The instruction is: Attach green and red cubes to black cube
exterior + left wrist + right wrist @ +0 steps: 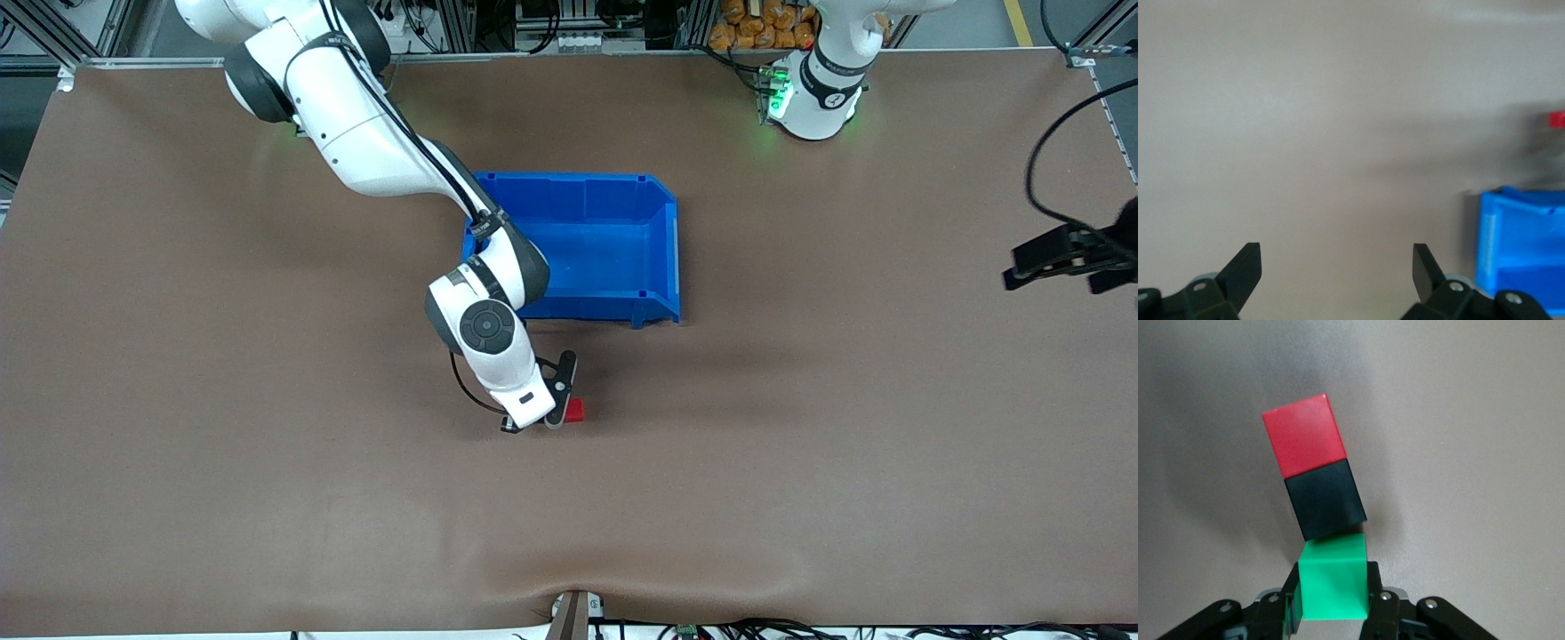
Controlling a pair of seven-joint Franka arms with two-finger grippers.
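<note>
Near the blue bin point(622, 240), on the side of it that faces the front camera, the right gripper point(558, 411) is down at the brown table point(267, 498), reaching from the right arm whose elbow crosses over the bin's corner. Its fingers point(1373, 600) are clamped on the green cube point(1335, 583), one finger on each side face. In the right wrist view the black cube point(1327, 499) touches the green cube's outer face, slightly skewed to it, and the red cube point(1305, 435) sits flush against the black cube's other face, so the three form one row with black in the middle, leading away from the gripper. From the front camera only the red cube point(575, 409) shows, peeking out just beside the gripper's fingers, nearer to that camera than the bin; the green and black cubes are hidden under the hand there.

Well away from the bin, toward the left arm's end of the table, the left gripper point(1062, 258) is moving through the air over bare table. The left wrist view shows its fingers point(1245, 267) spread wide apart with nothing between them point(1337, 267); the bin's corner point(1521, 247) and a blurred spot of the red cube point(1557, 120) appear at that view's edge.
</note>
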